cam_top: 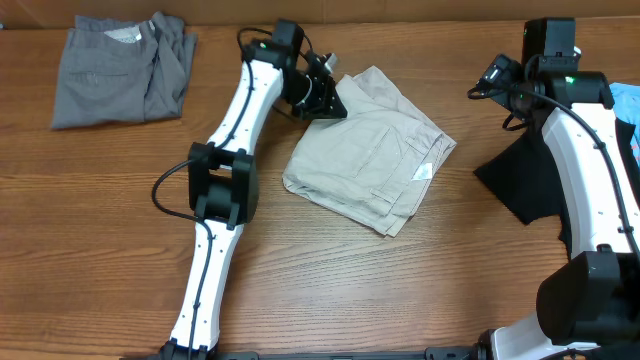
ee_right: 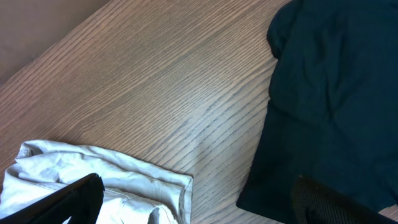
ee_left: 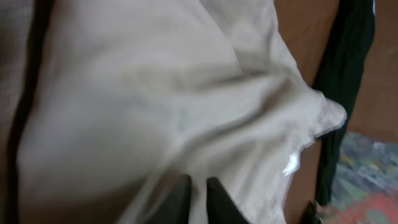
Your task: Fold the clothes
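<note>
1. The wooden table [cam_top: 100, 200] carries everything. The beige shorts [cam_top: 370, 150] lie near its middle, and every place below is told from them.
2. The right arm [cam_top: 590, 170] stands well to the right of the beige shorts, on the other side of the black T-shirt. Its wrist is off beyond their far right corner.
3. The left arm [cam_top: 215, 250] rises from the near edge, to the left of the beige shorts, and reaches across to their far left corner.
4. The beige shorts are bunched into a rough, rumpled square set cornerwise, with layered edges stacked along the near right side.
5. The grey shorts [cam_top: 120, 70] lie flat, well apart to the far left of the beige shorts, with nothing touching them.
6. The black T-shirt [cam_top: 525, 180] lies to the right of the beige shorts, with a strip of bare wood between the two. The right arm partly covers it.
7. The left gripper [ee_left: 198, 199] sits at the far left corner of the beige shorts. Its fingers are drawn almost together, with a thin fold of the beige cloth pinched between them.
8. The right gripper [ee_right: 198, 186] is above bare wood to the right of the beige shorts. Its fingers are spread wide and there is nothing between them.
9. A small white tag [cam_top: 423, 172] shows at the right corner of the beige shorts.
</note>
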Robot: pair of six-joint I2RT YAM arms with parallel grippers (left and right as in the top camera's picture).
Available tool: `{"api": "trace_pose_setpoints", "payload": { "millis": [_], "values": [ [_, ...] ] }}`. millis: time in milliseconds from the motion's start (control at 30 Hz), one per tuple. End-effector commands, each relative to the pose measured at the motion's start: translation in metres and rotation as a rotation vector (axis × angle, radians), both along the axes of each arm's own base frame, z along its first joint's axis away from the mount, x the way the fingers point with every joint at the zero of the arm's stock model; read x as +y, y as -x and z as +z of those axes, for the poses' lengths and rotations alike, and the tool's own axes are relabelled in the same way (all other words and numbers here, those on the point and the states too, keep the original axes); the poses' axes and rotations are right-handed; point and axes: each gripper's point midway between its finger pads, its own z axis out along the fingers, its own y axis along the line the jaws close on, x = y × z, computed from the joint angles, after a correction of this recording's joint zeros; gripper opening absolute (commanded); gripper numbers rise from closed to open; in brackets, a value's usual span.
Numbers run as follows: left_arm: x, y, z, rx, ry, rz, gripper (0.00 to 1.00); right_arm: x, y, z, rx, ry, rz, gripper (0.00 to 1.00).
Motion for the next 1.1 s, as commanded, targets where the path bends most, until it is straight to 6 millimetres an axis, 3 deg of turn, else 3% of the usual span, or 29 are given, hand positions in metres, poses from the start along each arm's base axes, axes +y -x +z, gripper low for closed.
{"api": "trace_pose_setpoints", "payload": {
  "millis": [0, 133, 233, 300, 633, 767, 900, 967, 1067],
  "values": [
    [0.015, 0.001, 0.083, -0.137, -0.009, -0.008, 0.2, -0.001, -0.003, 0.008, -0.023, 0.004, -0.001, 1.0],
    [0.044, 0.028, 0.081, -0.034, -0.177, 0.017, 0.2, -0.001, -0.003, 0.008, -0.023, 0.004, -0.001, 1.0],
    [0.055, 0.057, 0.072, 0.05, -0.231, -0.063, 0.16, -0.001, -0.003, 0.008, -0.023, 0.004, -0.001, 1.0],
    [0.06, 0.064, 0.062, 0.086, -0.264, -0.076, 0.13, -0.001, -0.003, 0.008, -0.023, 0.004, -0.001, 1.0],
    [0.073, 0.111, -0.001, 0.318, -0.306, -0.17, 0.1, -0.001, -0.003, 0.008, -0.023, 0.004, -0.001, 1.0],
    [0.061, 0.125, -0.024, 0.35, -0.208, -0.212, 0.15, -0.001, -0.003, 0.008, -0.023, 0.004, -0.001, 1.0],
    [0.06, 0.138, -0.049, 0.391, -0.194, -0.213, 0.12, -0.001, -0.003, 0.008, -0.023, 0.004, -0.001, 1.0],
    [0.064, 0.142, -0.054, 0.406, -0.222, -0.214, 0.05, -0.001, -0.003, 0.008, -0.023, 0.004, -0.001, 1.0],
    [0.068, 0.14, -0.048, 0.393, -0.246, -0.218, 0.04, -0.001, -0.003, 0.008, -0.023, 0.004, -0.001, 1.0]
  ]
}}
